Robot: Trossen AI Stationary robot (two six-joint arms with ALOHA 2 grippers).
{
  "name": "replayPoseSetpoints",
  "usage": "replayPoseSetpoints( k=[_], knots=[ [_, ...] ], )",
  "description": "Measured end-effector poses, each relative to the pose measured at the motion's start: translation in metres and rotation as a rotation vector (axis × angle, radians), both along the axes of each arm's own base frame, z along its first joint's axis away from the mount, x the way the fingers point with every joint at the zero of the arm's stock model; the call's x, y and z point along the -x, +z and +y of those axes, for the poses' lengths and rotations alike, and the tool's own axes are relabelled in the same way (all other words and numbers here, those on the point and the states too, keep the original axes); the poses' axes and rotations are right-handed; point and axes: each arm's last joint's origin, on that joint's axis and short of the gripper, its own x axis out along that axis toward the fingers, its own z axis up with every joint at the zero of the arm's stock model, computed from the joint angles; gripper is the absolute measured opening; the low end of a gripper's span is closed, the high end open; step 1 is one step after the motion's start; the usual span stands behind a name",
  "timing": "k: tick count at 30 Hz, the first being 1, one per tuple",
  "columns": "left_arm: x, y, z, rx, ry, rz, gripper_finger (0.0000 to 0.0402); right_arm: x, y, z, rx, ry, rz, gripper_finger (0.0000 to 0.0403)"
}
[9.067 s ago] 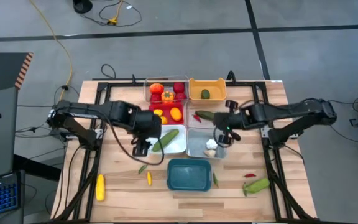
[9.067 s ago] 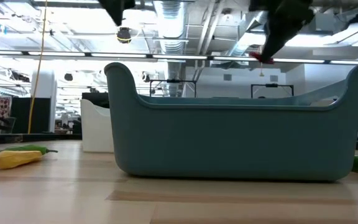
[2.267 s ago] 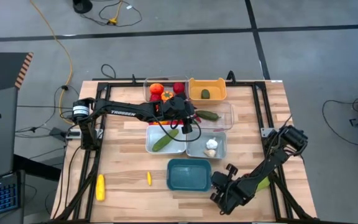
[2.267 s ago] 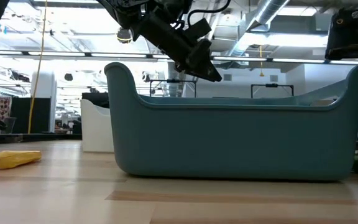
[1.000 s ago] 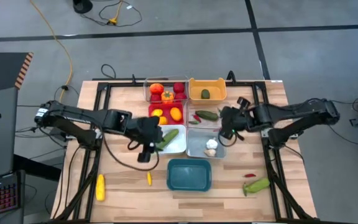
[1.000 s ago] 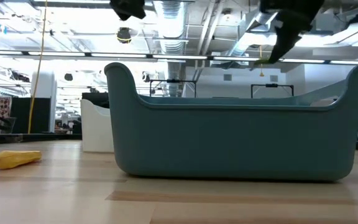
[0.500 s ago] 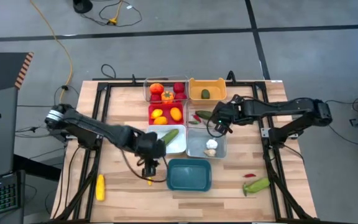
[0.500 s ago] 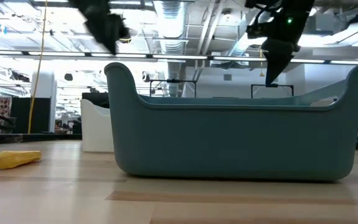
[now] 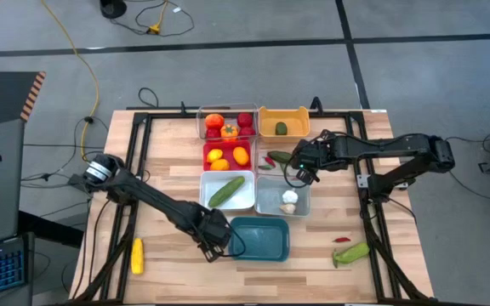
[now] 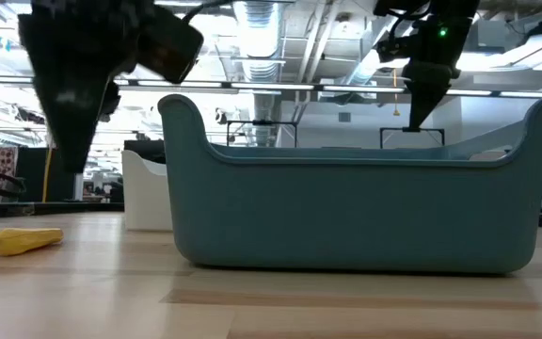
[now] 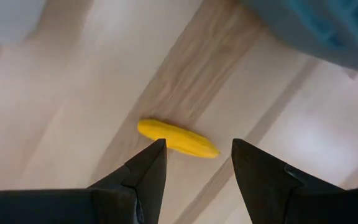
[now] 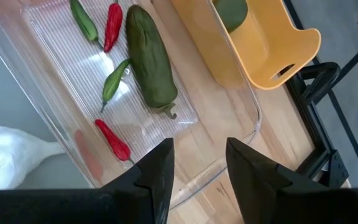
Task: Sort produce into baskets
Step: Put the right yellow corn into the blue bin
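Left end effector [image 11: 194,165] parted, empty, low over yellow chili [image 11: 178,138] | right end effector [image 12: 197,168] parted, empty, above clear tray [image 12: 55,93]

- Seven trays were grouped at the middle of the desk [image 9: 347,204]; the front tray [image 9: 260,239] was set nearest the front edge.
- The left end effector [image 9: 212,246] was placed just left of that tray, above a small fruit [image 11: 178,138] lying on the desk.
- The right end effector [image 9: 299,167] was held over the tray of chilies [image 12: 55,99].
- A corn cob [image 9: 137,255] was left at the front left, and a cucumber [image 9: 353,252] at the front right.
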Motion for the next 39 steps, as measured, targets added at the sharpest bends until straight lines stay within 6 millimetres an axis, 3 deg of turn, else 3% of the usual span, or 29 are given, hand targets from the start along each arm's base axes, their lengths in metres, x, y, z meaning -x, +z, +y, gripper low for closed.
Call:
replayPoseSetpoints(
  k=[11, 26, 34, 39],
  knots=[
    [0.0, -0.028, -0.015, -0.043, 0.14, 0.088, 0.0169, 0.003, -0.001, 0.004, -0.002, 0.016, 0.032, 0.0173],
    [0.006, -0.04, -0.022, -0.09, 0.311, 0.107, 0.0169, 0.005, -0.001, 0.047, 0.002, 0.2, 0.062, 0.0173],
    [0.007, -0.045, -0.024, -0.089, 0.311, 0.096, 0.0168, 0.007, -0.001, 0.067, 0.002, 0.277, 0.057, 0.0173],
    [0.007, -0.045, -0.025, -0.095, 0.297, 0.086, 0.0133, 0.011, -0.001, 0.079, -0.013, 0.319, 0.063, 0.0173]
  ],
)
